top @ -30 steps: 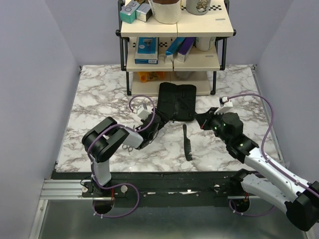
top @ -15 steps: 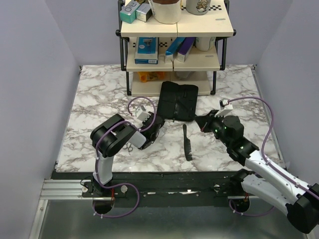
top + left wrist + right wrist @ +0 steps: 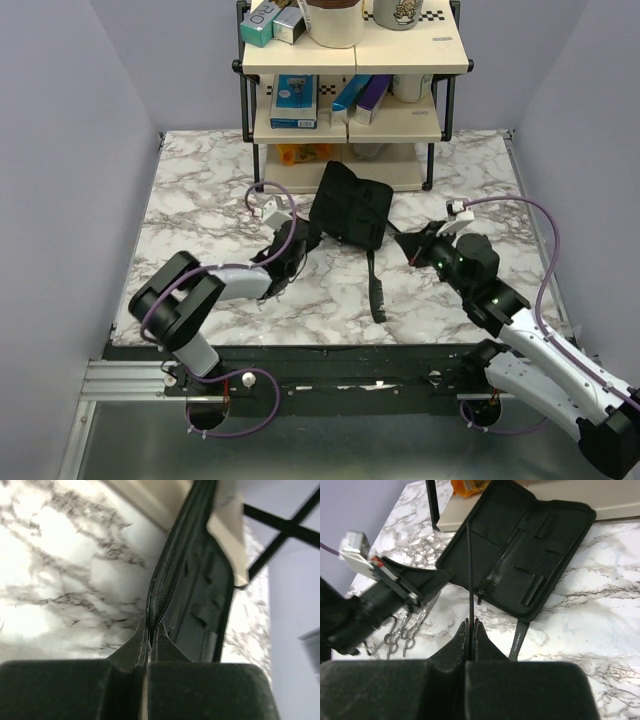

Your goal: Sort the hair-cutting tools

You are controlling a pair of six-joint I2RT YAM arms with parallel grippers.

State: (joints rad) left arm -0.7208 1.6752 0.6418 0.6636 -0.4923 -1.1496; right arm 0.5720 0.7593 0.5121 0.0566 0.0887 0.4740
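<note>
Right wrist: right gripper (image 3: pixel 471 624) clamped on narrow comb (image 3: pixel 469 565); left gripper (image 3: pixel 149 632) pinches pouch (image 3: pixel 520 545) rim. Likely stowing comb; next, steer it into slot (image 3: pixel 538 587) at 1 o'clock.

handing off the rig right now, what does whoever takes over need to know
left hand: shut on the zipper edge of the open pouch; that side looks raised.
right hand: shut on the narrow comb, which points toward the pouch.
wide comb: flat on the table, in front of the pouch.
scissors: on the table, left of the pouch.
Done: pouch open, one comb picked up.
Left: the pouch slots look empty, so all four tools probably have to go in.
</note>
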